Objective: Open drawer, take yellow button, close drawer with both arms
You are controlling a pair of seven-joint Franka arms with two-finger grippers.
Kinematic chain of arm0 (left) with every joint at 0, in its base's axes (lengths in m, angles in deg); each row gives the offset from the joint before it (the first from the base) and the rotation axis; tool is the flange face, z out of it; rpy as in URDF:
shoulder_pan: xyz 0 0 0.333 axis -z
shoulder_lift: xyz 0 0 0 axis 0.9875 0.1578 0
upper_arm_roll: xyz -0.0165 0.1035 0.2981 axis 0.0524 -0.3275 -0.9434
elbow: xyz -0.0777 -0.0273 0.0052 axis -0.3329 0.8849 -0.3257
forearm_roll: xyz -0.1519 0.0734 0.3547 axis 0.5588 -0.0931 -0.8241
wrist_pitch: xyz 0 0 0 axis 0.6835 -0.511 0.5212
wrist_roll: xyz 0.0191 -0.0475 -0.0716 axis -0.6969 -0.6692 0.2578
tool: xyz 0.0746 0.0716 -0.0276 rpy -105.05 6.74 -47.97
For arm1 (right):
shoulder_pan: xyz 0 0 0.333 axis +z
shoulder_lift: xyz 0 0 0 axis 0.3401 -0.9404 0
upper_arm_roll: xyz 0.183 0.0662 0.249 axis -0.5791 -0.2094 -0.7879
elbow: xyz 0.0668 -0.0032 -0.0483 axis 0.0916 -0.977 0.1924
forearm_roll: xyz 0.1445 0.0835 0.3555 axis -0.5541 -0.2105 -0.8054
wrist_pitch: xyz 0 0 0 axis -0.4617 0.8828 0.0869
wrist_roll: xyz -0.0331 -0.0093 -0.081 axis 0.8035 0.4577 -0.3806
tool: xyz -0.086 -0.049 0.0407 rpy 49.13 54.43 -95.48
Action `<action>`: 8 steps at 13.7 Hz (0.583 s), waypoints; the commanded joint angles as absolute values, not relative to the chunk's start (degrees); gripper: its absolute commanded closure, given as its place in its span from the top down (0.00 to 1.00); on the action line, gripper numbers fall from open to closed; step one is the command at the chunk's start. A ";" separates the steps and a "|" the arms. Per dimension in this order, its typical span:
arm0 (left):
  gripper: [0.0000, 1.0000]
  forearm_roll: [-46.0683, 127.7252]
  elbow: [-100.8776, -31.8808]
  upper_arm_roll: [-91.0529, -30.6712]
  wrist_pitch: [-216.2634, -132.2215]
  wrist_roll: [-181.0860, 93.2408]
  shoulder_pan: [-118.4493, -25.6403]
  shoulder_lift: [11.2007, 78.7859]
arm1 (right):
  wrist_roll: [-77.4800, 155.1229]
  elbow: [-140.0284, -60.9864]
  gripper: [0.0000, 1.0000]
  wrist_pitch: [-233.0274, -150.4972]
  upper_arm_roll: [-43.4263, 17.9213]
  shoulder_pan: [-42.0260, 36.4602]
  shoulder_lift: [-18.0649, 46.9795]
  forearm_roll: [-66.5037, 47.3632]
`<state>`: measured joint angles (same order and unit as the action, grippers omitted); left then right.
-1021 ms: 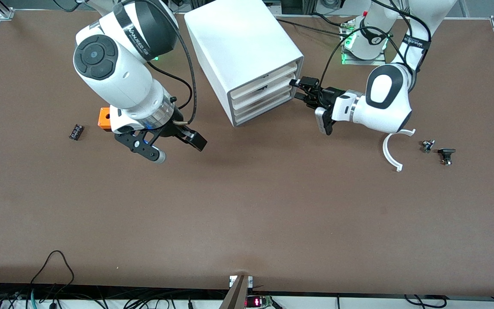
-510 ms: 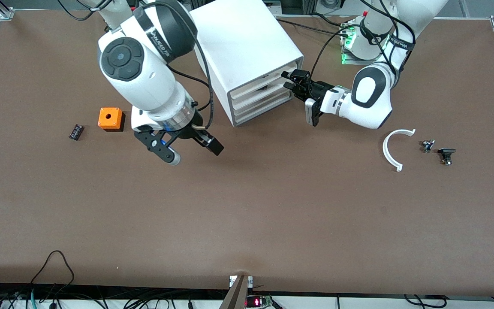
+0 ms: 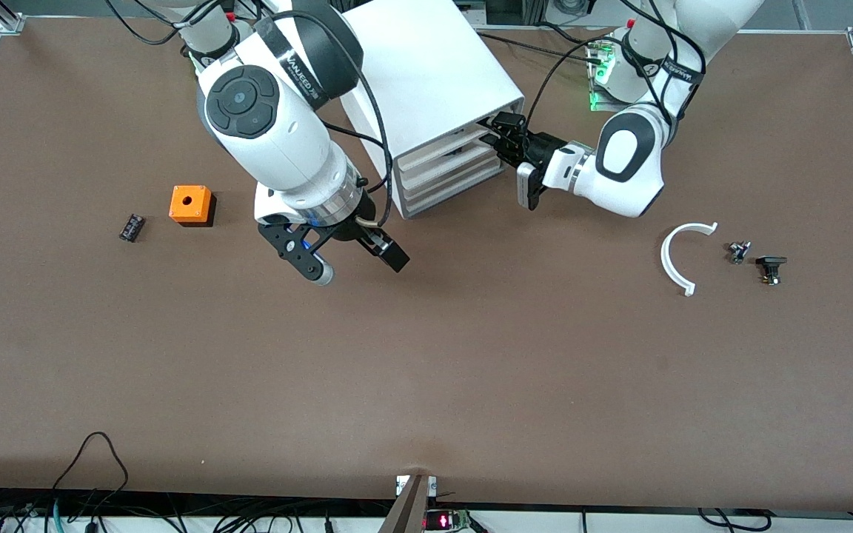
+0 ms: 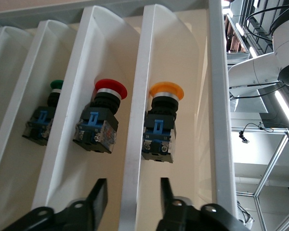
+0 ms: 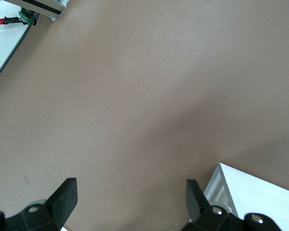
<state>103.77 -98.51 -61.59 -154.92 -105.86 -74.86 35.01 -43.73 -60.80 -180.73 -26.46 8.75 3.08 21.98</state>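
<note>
Right now your table (image 3: 471, 355) carries the white cabinet (image 3: 426, 66) near the robots' bases, its three drawer fronts facing the left arm's end of the table. You have the right arm (image 3: 278, 126) reaching over the table just beside the cabinet, on the side toward the right arm's end; its right gripper (image 3: 356, 268) hangs over bare tabletop, nearer the front camera than the cabinet, with the fingers (image 5: 62, 197) spread wide and nothing between them. Your left arm (image 3: 623, 166) comes in level from its own end, and the left gripper (image 3: 497, 133) sits right at the front of the topmost drawer (image 3: 445, 146), fingers (image 4: 98, 195) parted on either side of a white front edge in the left wrist view; you cannot tell whether they touch it. That wrist view shows you the button (image 4: 161, 122) with its orange cap, lying in the drawer, beside a red-capped button (image 4: 101, 118) and a green-capped one (image 4: 45, 115), each in its own drawer. Toward the right arm's end lie the orange cube (image 3: 190, 204) and a small black block (image 3: 131, 226).
</note>
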 commanded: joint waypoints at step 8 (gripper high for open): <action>0.00 106.10 -98.95 -61.08 -154.55 -108.03 -75.82 35.01 | -57.16 -57.74 1.00 -184.77 -30.24 10.26 -0.48 21.04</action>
